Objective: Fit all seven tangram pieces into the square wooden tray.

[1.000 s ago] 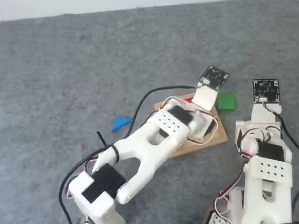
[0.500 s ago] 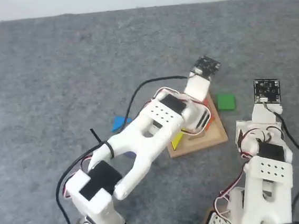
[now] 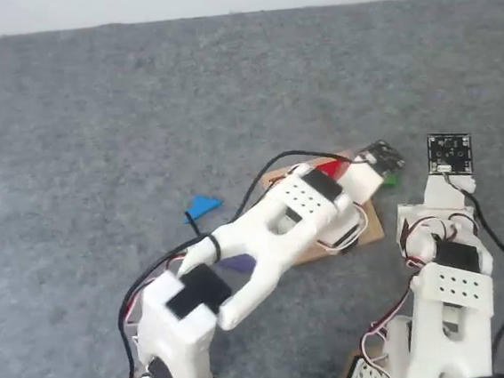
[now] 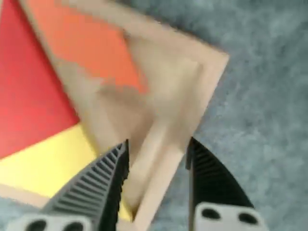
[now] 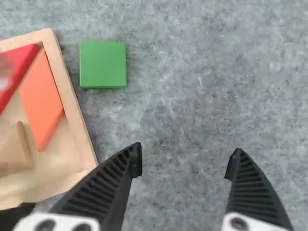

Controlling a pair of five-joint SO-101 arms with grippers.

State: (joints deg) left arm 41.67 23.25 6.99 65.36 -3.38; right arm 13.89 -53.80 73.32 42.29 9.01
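A blue triangle (image 3: 203, 207) and a purple piece (image 3: 237, 263) lie left of the square wooden tray (image 5: 74, 108). The tray holds a red triangle (image 4: 29, 91), an orange piece (image 4: 91, 48) and a yellow piece (image 4: 48, 163). The left gripper (image 4: 156, 168) hangs parted astride its rim, grasping nothing. A green square (image 5: 102, 64) lies just outside. The right gripper (image 5: 185, 161) gapes, empty, over grey carpet (image 5: 216, 72).

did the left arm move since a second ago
Yes. The left arm has swung its wrist toward the right arm, and in the high view now covers most of the green square; the blue piece stayed put.
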